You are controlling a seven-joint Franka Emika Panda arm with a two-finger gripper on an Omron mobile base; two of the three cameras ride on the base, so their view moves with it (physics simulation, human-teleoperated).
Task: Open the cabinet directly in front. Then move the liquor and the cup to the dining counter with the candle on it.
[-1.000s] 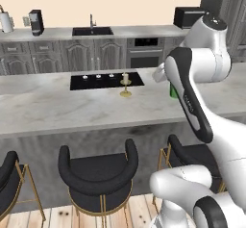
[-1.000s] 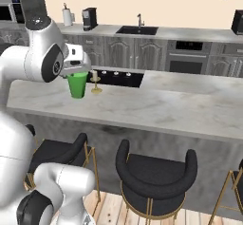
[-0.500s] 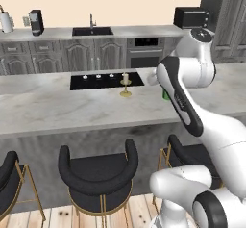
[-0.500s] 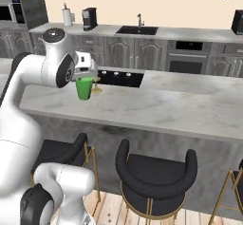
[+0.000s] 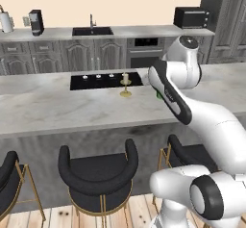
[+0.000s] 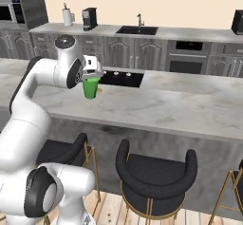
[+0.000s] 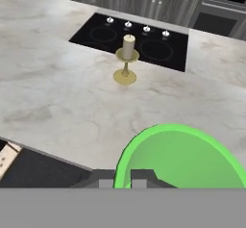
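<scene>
My arm has swung further out over the dining counter point(image 6: 190, 110) since a second ago, carrying the cup point(image 6: 90, 87) toward the candle point(image 7: 127, 59). My gripper point(image 6: 91, 75) stays clenched on the green cup's rim. The cup hangs upright, mouth up, long axis vertical, just above the marble near the cooktop point(image 7: 139, 42).

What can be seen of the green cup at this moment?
The cup is a small, plain, bright green tapered tumbler, smooth like plastic. It is upright, open end up, and looks empty in the hand view. The tool is shut on its rim and holds it above the marble dining counter, near the front edge. The candle stands beyond it, by the cooktop.
</scene>
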